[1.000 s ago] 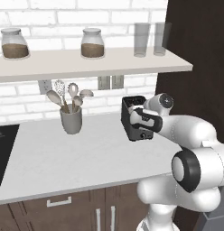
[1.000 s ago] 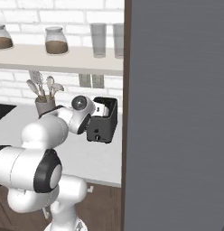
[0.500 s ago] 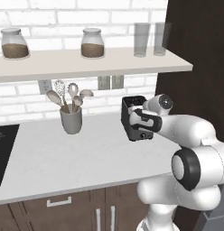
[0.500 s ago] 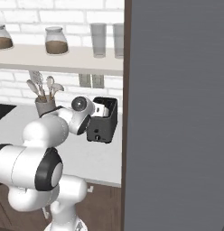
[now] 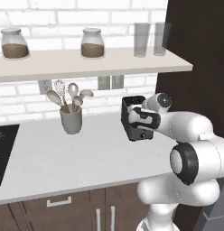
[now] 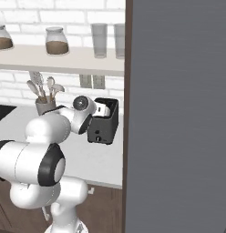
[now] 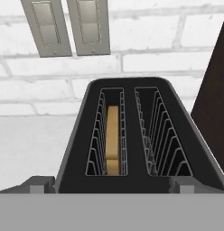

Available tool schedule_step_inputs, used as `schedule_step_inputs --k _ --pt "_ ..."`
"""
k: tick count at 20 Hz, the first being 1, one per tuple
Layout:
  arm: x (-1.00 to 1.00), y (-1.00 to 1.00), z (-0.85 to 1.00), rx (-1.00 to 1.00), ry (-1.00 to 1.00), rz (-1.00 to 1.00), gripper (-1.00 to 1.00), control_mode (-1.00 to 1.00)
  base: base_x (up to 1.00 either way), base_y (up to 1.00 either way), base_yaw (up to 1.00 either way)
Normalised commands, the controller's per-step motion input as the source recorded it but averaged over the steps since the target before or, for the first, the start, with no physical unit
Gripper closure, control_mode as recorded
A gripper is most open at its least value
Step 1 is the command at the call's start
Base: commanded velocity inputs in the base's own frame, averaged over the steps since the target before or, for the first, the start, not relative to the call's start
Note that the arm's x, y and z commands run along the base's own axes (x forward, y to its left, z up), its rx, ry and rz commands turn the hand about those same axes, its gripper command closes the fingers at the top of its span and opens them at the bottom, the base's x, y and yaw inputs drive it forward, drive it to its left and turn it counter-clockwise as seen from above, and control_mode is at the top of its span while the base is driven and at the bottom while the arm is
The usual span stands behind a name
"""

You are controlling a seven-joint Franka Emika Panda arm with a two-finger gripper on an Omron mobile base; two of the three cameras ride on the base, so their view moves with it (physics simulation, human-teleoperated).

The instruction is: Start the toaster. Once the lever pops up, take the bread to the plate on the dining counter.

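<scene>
The arm reaches forward with its hand tipped down over the toaster (image 5: 137, 122), which stands at the worktop's (image 5: 64, 158) back right corner against the brick wall. The bread (image 7: 113, 140) sits upright in the left slot. The gripper's (image 7: 112, 185) fingertips flank the toaster's near edge, spread wide and released.

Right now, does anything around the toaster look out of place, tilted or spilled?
Nothing stands out. The toaster stands upright on the worktop, with the bread sitting straight in one slot and the other slot empty. The utensil cup stands upright too, and nothing looks spilled.
</scene>
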Motion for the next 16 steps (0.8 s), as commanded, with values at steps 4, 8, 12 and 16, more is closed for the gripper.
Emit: schedule_step_inputs --k 4,8,12,16 --pt "0.12 0.0 0.0 0.0 0.0 0.0 -1.0 -1.0 0.0 0.0 0.0" --pt "0.07 0.05 -0.03 0.0 0.0 -0.01 -1.0 -1.0 0.0 0.0 0.0" --pt "0.04 0.0 -0.02 0.0 0.0 -0.01 -1.0 -1.0 0.0 0.0 0.0" --pt "0.0 0.0 -0.15 0.0 0.0 0.0 -1.0 -1.0 0.0 0.0 0.0"
